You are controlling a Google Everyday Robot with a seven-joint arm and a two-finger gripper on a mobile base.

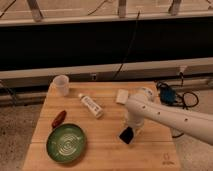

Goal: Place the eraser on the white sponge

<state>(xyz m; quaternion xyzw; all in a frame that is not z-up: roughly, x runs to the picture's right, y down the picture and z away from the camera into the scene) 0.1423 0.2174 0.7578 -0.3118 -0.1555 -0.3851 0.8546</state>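
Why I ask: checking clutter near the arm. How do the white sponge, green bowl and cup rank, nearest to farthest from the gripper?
From the gripper, front right of the table, shut on the eraser:
1. white sponge, just behind it.
2. green bowl, front left.
3. cup, back left corner.
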